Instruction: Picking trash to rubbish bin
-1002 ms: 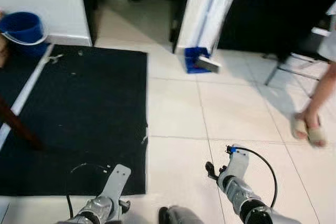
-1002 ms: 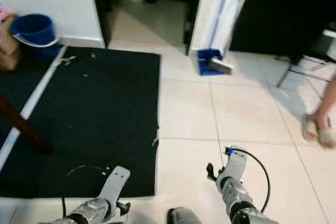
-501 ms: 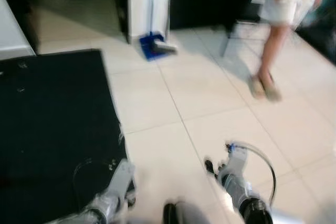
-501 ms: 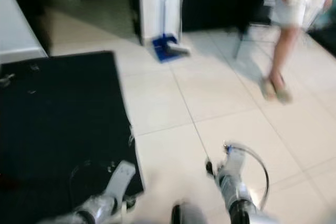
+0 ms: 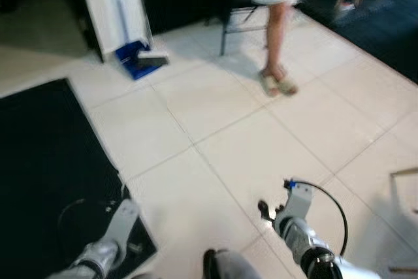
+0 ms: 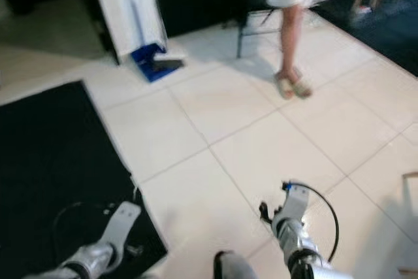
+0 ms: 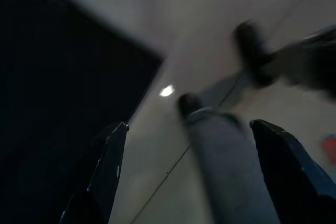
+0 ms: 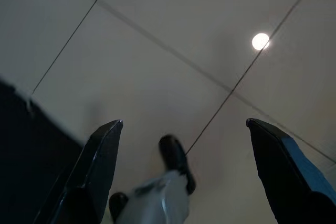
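The left hand (image 7: pixel 189 177) hangs low with its two black fingers (image 7: pixel 105 171) spread wide and nothing between them; past the fingers lie the pale floor and the edge of the black mat, with the robot's own grey leg and dark foot blurred in the gap. The right hand (image 8: pixel 178 177) is likewise spread wide and empty, its fingers (image 8: pixel 100 166) framing bare tile, a bright spot of reflected light and the robot's foot.

From the head, the left arm (image 5: pixel 108 243) reaches down over the near corner of the black mat (image 5: pixel 46 168), and the right arm (image 5: pixel 297 223), with a looping black cable, hangs over the white tiled floor (image 5: pixel 241 155). Neither hand touches anything.

No piece of trash and no rubbish bin can be made out with certainty; the few pale specks and thin curved line seen against the mat near the left arm are that arm's own cable and its plug.

Farther off, a blue dustpan (image 5: pixel 140 60) sits on the floor at the foot of a white panel (image 5: pixel 114 1), with a long handle leaning against it. A person (image 5: pixel 277 24) in pale shorts and sandals stands on the tiles beside a dark chair frame (image 5: pixel 238 21). A dark blue carpet (image 5: pixel 379 24) covers the far right corner. No writing or label is readable.
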You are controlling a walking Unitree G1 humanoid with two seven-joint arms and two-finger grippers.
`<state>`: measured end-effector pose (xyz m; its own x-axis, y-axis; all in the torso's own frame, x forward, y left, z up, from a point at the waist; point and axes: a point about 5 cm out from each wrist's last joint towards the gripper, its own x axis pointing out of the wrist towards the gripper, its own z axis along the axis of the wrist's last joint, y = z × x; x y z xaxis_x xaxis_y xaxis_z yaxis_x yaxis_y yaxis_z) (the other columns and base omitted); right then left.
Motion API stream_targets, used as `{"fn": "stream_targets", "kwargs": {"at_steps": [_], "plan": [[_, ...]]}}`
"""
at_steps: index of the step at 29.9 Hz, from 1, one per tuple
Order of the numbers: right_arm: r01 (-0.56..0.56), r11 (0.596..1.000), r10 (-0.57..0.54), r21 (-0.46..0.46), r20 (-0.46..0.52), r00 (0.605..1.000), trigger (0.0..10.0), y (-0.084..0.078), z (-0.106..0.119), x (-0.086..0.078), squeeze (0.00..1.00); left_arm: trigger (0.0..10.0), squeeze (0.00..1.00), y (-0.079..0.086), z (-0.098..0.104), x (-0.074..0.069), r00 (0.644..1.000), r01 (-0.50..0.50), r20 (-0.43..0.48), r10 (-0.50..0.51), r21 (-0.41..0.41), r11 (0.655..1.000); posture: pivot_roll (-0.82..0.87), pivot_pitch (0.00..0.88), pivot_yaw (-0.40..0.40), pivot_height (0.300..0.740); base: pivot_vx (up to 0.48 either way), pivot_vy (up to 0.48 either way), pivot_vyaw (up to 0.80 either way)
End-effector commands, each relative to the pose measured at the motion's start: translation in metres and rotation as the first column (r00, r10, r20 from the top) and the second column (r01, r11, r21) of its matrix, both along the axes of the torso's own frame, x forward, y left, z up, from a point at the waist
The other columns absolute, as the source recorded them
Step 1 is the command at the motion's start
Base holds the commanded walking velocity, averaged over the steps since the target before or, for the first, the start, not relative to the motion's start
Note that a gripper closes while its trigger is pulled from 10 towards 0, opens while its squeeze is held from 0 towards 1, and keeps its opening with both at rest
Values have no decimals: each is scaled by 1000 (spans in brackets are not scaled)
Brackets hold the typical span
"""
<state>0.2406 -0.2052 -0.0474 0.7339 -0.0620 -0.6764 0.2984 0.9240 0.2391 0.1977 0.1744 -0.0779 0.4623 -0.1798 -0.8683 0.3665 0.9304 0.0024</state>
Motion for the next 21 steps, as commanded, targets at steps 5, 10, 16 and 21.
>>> {"fn": "stream_targets", "kwargs": {"at_steps": [5, 10, 16, 21], "plan": [[2, 1000, -2, 14, -38, 999, 10000, 4, -7, -9, 0, 10000, 0, -22, -6, -7, 1000, 11, -23, -11, 1, 1000, 114, 102, -49, 740, 0, 0, -760], [1, 1000, 0, 13, -39, 999, 10000, 4, -7, -9, 0, 10000, 0, -31, -6, -6, 1000, 19, -20, -19, -5, 1000, 114, 102, -49, 740, 0, 0, -758], [-3, 1000, 3, 10, -39, 999, 10000, 4, -7, -9, 0, 10000, 0, -23, -5, -5, 1000, 11, -16, -11, 6, 1000, 114, 95, -50, 740, 0, 0, -759], [-6, 1000, 6, 7, -40, 999, 10000, 3, -7, -9, 0, 10000, 0, -16, -4, -4, 1000, -2, -13, 2, 11, 1000, 115, 91, -54, 740, 0, 0, -759]]}}
